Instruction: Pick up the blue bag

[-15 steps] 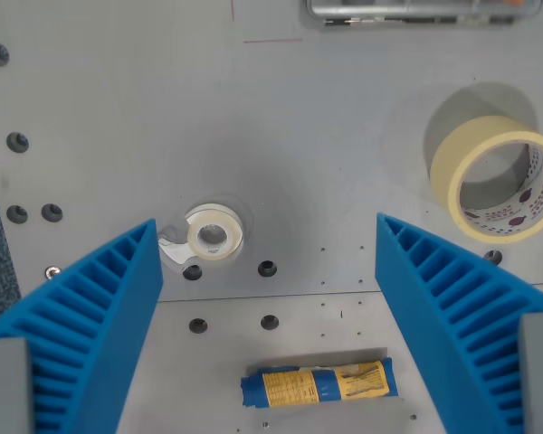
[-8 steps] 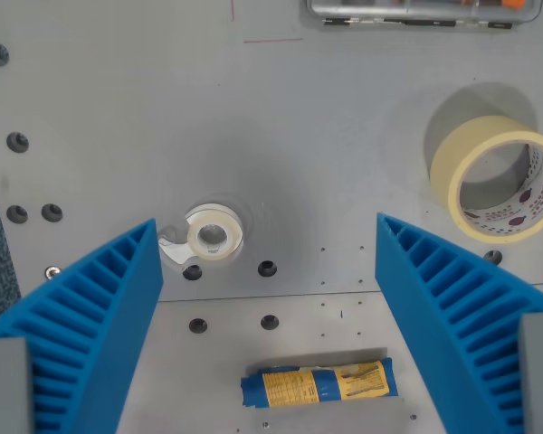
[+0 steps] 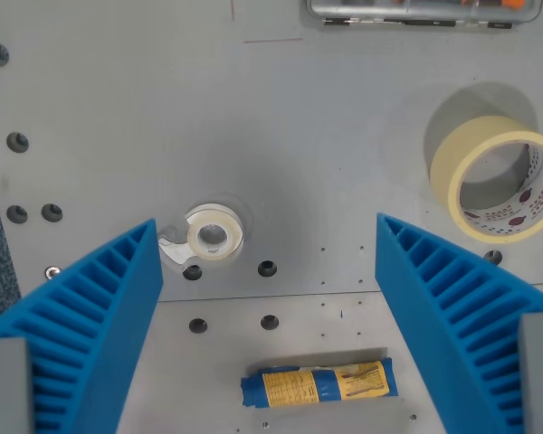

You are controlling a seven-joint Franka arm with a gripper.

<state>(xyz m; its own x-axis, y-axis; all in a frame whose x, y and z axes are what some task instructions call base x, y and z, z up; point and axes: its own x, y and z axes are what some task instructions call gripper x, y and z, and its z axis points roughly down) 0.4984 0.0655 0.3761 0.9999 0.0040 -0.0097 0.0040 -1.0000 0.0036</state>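
1. Small clear tape roll [image 3: 214,236]: you find it on the grey table [image 3: 281,136] just left of centre, at about 11 o'clock from the blue bag, well apart from it.
2. Large masking tape roll [image 3: 496,176]: at your 2 o'clock, lying flat near the wrist view's right border, with a patterned inner core.
3. Metal tray or tool case [image 3: 416,9]: at 12 o'clock, cut off by the top edge; contents too small to tell.
4. Blue bag [image 3: 318,383]: a rolled blue packet with a yellow label, lying flat at 6 o'clock, low in the frame. Nothing lies on it or against it.
5. Change from the earlier frames: none you can see; every item and the view itself sit as before.
6. Gripper [image 3: 267,325]: its ribbed blue fingers [image 3: 95,316] stand wide apart, holding nothing and touching nothing; the bag lies between them, nearer the right one.
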